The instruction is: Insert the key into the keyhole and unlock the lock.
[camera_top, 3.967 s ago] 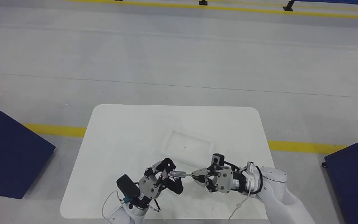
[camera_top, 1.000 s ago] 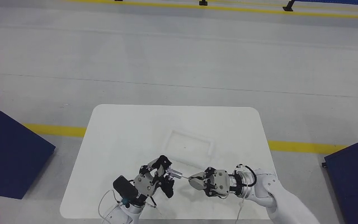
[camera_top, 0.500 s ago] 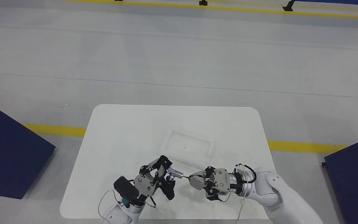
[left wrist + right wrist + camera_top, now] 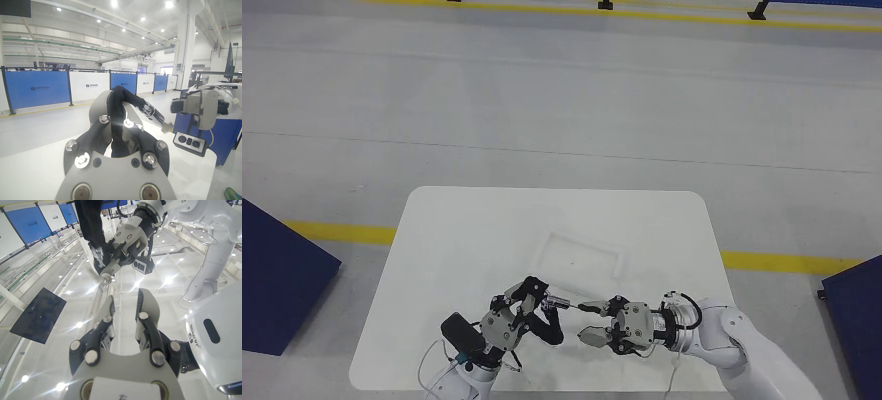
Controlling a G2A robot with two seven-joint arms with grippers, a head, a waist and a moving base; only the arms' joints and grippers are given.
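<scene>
A white tabletop (image 4: pixel 442 230) is seen, with a shallow rectangular outline (image 4: pixel 587 243) raised on it towards the middle. Blue and white barrier panels (image 4: pixel 37 91) are lined up across the hall behind, and print is carried on them. The lock (image 4: pixel 122 102), a black braided cable ending in a bright metal cylinder (image 4: pixel 153 113), is clamped tight by the left gripper (image 4: pixel 542 313). It is held above the tabletop's near edge, about midway along it. A small flat metal piece, taken to be the key (image 4: pixel 166 127), is seen at the cylinder's tip, though blurred. The right gripper (image 4: pixel 126 295) is partly open just beside that tip, and nothing is held between its ridged fingers (image 4: pixel 140 302).
</scene>
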